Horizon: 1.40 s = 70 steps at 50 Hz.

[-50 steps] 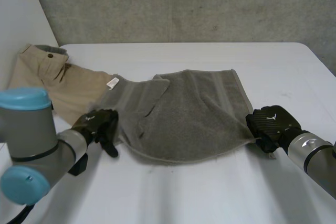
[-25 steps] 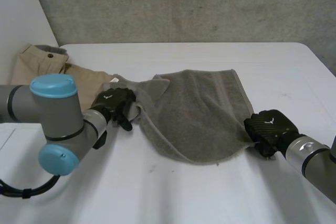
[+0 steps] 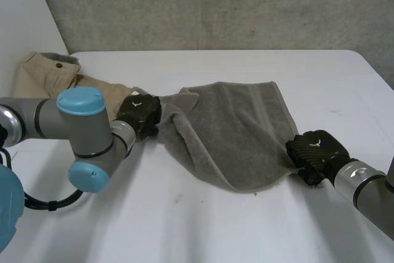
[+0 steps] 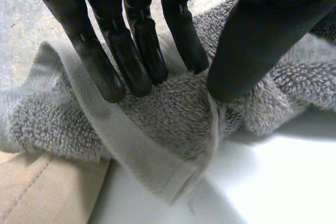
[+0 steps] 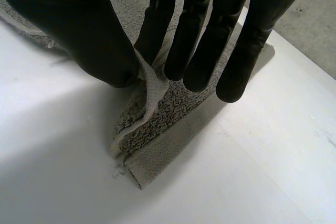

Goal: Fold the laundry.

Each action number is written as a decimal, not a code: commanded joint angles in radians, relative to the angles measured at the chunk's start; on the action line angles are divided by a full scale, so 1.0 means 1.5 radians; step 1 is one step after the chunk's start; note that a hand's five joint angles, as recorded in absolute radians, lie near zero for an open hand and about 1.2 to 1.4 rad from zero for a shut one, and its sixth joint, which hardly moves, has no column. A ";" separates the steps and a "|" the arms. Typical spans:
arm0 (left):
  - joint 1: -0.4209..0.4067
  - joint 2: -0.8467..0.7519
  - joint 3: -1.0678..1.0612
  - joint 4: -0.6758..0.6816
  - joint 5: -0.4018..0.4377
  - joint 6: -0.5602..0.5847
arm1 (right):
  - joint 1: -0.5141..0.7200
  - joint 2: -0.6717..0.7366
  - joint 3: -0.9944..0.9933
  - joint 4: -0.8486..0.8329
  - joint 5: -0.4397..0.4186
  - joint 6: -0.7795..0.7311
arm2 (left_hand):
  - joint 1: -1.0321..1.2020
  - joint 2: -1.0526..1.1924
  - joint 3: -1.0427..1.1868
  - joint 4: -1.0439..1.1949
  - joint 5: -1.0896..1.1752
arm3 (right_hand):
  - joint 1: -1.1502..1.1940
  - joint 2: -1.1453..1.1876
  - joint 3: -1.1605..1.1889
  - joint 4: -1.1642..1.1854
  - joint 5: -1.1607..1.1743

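A grey towel [image 3: 237,133] of thick terry with a flat woven border lies rumpled in the middle of the white bench [image 3: 203,226], its near edge drawn into a slanting fold. The left hand [image 3: 140,114] pinches its left corner and the right hand [image 3: 314,151] pinches its near right corner. Beige trousers [image 3: 46,78], with a dark button at the waistband, lie crumpled at the bench's far left, touching the towel's left end.

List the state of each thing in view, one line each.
The grey terry towel: lying crumpled on the white table, pinched at two ends.
The tan cotton trousers: lying loose beside the towel, not held.
The left hand: shut on the towel's edge.
The right hand: shut on the towel's corner.
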 commanded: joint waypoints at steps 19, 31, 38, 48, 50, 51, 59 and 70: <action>0.055 0.312 -0.263 -0.043 0.007 0.164 | -0.002 -0.007 -0.012 0.007 0.002 0.000 | 0.274 0.268 0.269 0.268 0.279 | 0.269 0.145 0.144 0.138 0.153; 0.110 0.411 -0.396 -0.126 0.006 0.307 | -0.001 -0.050 -0.012 0.038 -0.009 -0.053 | 0.274 0.268 0.269 0.268 0.279 | 0.076 -0.048 -0.049 -0.055 -0.040; 0.098 0.435 -0.384 -0.115 0.005 0.303 | -0.007 -0.047 -0.019 0.033 -0.011 -0.062 | 0.274 0.268 0.269 0.268 0.279 | -0.190 -0.314 -0.314 -0.321 -0.306; 0.104 0.414 -0.319 -0.110 0.004 0.271 | -0.023 0.007 -0.037 0.070 -0.005 -0.032 | 0.274 0.268 0.269 0.268 0.279 | -0.313 -0.437 -0.438 -0.444 -0.429; 0.104 0.406 -0.313 -0.110 0.004 0.270 | -0.033 0.006 -0.039 0.082 -0.008 -0.013 | 0.274 0.268 0.269 0.268 0.279 | -0.311 -0.435 -0.436 -0.442 -0.427; 0.104 0.402 -0.310 -0.110 0.003 0.270 | -0.041 0.006 -0.040 0.087 -0.010 0.010 | 0.274 0.268 0.269 0.268 0.279 | -0.304 -0.427 -0.428 -0.435 -0.420; 0.105 0.387 -0.295 -0.110 0.004 0.261 | -0.076 0.016 -0.035 0.081 -0.013 0.141 | 0.274 0.268 0.269 0.268 0.279 | -0.284 -0.408 -0.409 -0.415 -0.400; 0.109 0.386 -0.290 -0.110 0.004 0.241 | -0.080 0.069 -0.050 0.060 -0.049 0.296 | 0.274 0.268 0.269 0.268 0.279 | -0.284 -0.408 -0.409 -0.415 -0.400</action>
